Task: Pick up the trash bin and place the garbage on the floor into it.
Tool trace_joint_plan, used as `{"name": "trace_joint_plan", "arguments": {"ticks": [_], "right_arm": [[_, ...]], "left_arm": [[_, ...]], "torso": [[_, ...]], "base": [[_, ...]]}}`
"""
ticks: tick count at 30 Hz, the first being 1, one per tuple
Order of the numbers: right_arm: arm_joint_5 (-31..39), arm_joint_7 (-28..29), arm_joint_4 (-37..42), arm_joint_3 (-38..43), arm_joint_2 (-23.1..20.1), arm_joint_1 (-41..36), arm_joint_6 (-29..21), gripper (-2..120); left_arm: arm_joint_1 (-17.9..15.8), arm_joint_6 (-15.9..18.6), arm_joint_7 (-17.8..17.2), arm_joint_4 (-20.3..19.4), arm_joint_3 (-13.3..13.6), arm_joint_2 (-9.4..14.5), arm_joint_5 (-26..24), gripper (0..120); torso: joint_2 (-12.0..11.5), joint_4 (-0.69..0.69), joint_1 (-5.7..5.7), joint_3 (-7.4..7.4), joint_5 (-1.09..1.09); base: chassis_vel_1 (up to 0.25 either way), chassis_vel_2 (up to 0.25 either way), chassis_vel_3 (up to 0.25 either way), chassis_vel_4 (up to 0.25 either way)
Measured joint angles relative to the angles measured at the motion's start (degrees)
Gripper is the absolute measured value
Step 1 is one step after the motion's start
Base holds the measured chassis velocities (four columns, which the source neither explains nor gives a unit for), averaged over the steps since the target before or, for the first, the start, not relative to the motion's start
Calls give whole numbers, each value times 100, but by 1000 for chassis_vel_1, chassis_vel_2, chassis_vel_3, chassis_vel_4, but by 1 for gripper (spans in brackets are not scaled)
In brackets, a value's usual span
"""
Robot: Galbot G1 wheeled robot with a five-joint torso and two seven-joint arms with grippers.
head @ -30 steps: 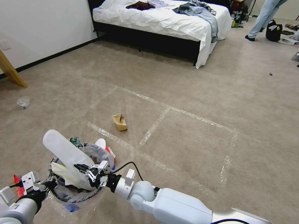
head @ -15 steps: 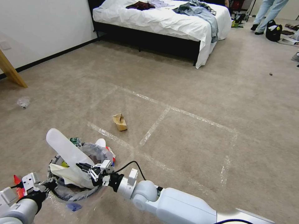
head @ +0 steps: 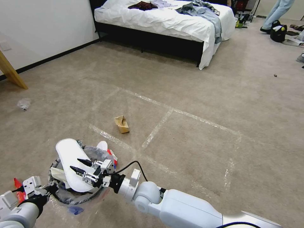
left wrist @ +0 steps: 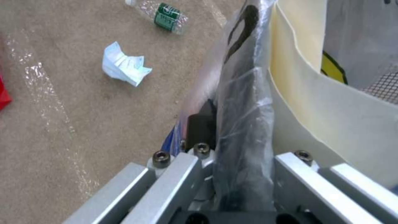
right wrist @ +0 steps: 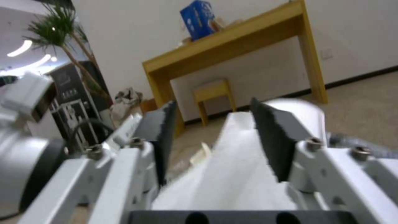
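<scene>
Holding the trash bin [head: 76, 190] by its near-left rim, the left gripper [head: 47, 189] has its jaws pinched on the bag-covered edge, as its wrist view shows plainly. The bin sits at the near left of the scene, already up in the robot's grasp, so the first part of the task looks done. Over its mouth the right gripper [head: 80, 167] has its jaws spread, with a white slipper sole [head: 71, 163] lying loose between them and resting across the bin's top; that piece seems just released rather than fully settled inside. Other pale scraps already lie in the bag. Much is left: a brown cardboard scrap [head: 122, 124] lies farther out on the carpet, a clear plastic scrap [head: 24, 104] far left, and the left wrist view shows a crumpled light-blue face mask and a green-labelled bottle [left wrist: 164, 16] beside the bin.
</scene>
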Motion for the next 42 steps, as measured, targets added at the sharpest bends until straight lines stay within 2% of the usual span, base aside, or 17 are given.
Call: {"name": "trace_joint_plan", "arguments": {"ticks": [1,3,7,9,10,11,14,20,42], "right_arm": [[0,0,0,0,0,0,0,55],[3,0,88,61,-7,6,-30,65],[11,0,134,89,-30,11,-75,74],[5,-1,189,125,-74,12,-75,88],[5,-1,189,125,-74,12,-75,88],[5,-2,259,170,-91,9,-75,95],[11,-4,346,251,-107,7,-81,98],[15,-13,387,310,-148,3,-89,96],[-167,-26,533,203,-358,-270,-68,79]], "left_arm": [[0,0,0,0,0,0,0,1],[-3,0,0,18,0,-4,4,1],[-9,0,0,22,0,-7,6,1],[-11,0,-1,21,0,-12,7,1],[-11,0,-1,21,0,-12,7,1],[-11,-1,-1,22,2,-15,10,1],[-11,-1,-1,30,9,-26,23,1],[-20,-3,-1,30,17,-46,37,1],[-124,-2,-52,11,-12,-24,-22,1]], "torso": [[0,0,0,0,0],[0,0,0,0,0],[0,0,0,0,0],[0,0,0,0,0],[0,0,0,0,0],[0,0,0,0,0],[0,0,0,0,0],[0,0,0,0,0],[0,0,0,0,0]], "base": [[0,0,0,0],[0,0,0,0],[0,0,0,0],[0,0,0,0],[0,0,0,0],[0,0,0,0],[0,0,0,0],[0,0,0,0],[0,0,0,0]]}}
